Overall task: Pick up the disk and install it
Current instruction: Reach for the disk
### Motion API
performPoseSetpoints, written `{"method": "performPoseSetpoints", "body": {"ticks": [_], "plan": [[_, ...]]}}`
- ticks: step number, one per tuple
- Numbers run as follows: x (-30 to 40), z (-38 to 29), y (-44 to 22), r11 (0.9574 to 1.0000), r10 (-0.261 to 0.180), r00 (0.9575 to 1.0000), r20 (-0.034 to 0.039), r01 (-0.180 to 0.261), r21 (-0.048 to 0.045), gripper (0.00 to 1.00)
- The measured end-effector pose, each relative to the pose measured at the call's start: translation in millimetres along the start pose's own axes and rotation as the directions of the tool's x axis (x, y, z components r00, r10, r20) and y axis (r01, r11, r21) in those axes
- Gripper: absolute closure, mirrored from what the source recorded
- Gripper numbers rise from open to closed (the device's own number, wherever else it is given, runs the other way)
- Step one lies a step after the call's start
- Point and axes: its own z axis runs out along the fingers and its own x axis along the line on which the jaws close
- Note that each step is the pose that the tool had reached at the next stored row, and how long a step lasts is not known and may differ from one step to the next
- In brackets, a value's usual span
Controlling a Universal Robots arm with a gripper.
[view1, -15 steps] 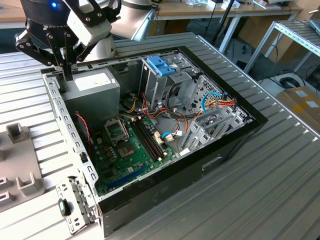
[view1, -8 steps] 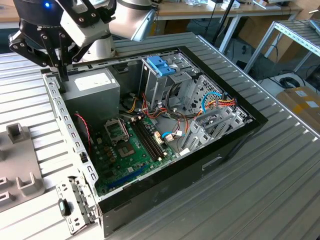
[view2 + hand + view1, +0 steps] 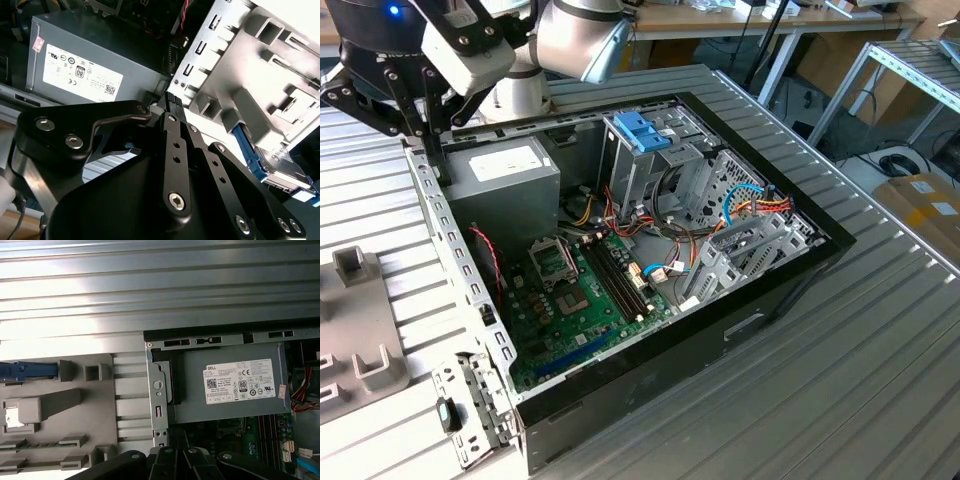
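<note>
Exterior view's left: grey fixture tray (image 3: 360,330) on the ribbed bench (image 3: 880,380). The disk (image 3: 280,167) lies flat in that tray, blue carrier frame (image 3: 246,147) along its edge. Not picked yet. Next over: the claw (image 3: 172,100) hangs above the case rim (image 3: 445,230) by the power supply (image 3: 505,175), well apart from the disk and empty. Its tips look pressed together, though the angle is poor. Risk 1: coming down on the disk with tips closed, it would land on the top face instead of straddling it. Risk 2: the tray's raised blocks (image 3: 240,97) stand between claw and disk, so a low traverse could clip them. Risk 3: a pinch on the plastic frame alone could let the disk tilt or slip. Further right: drive cage (image 3: 650,175) with blue latch (image 3: 640,130), loose cables (image 3: 760,205) just beside it. A tilted disk could jam on the cage walls or snag a cable.
</note>
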Motion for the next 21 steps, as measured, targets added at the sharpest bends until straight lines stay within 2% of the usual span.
{"method": "performPoseSetpoints", "body": {"ticks": [21], "plan": [[32.1,-0.9,-2.4,1.0,0.0,1.0,0.0,0.0,0.0,0.9]]}}
